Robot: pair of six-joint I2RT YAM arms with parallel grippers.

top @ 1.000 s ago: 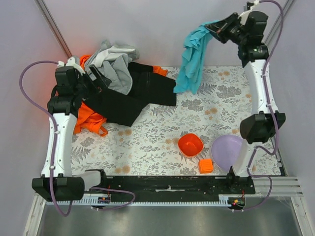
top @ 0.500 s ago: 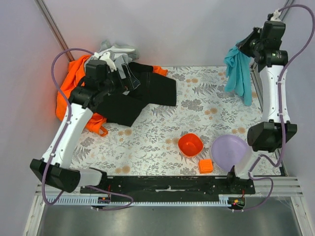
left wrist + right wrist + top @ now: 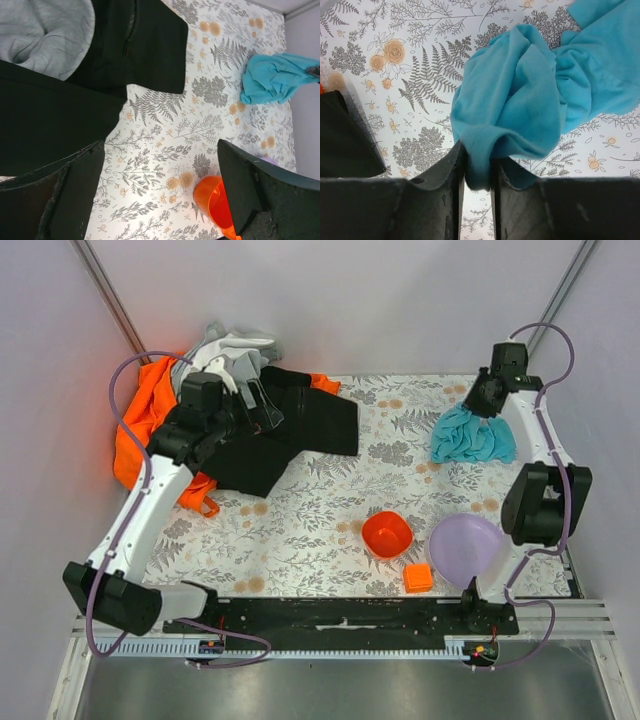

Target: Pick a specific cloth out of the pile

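Gripping cloth [image 3: 520, 100]; right pincer [image 3: 477, 162], wrist and top views

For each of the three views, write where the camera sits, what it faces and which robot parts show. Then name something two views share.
Top external: above and behind the bases, looking down on the table; left arm and right arm show.
Left wrist: looking down on the black cloth and orange bowl; open left pincer shows.
Right wrist: looking down at the teal cloth, a fold pinched in the right pincer.
Shared: teal cloth, in all three.
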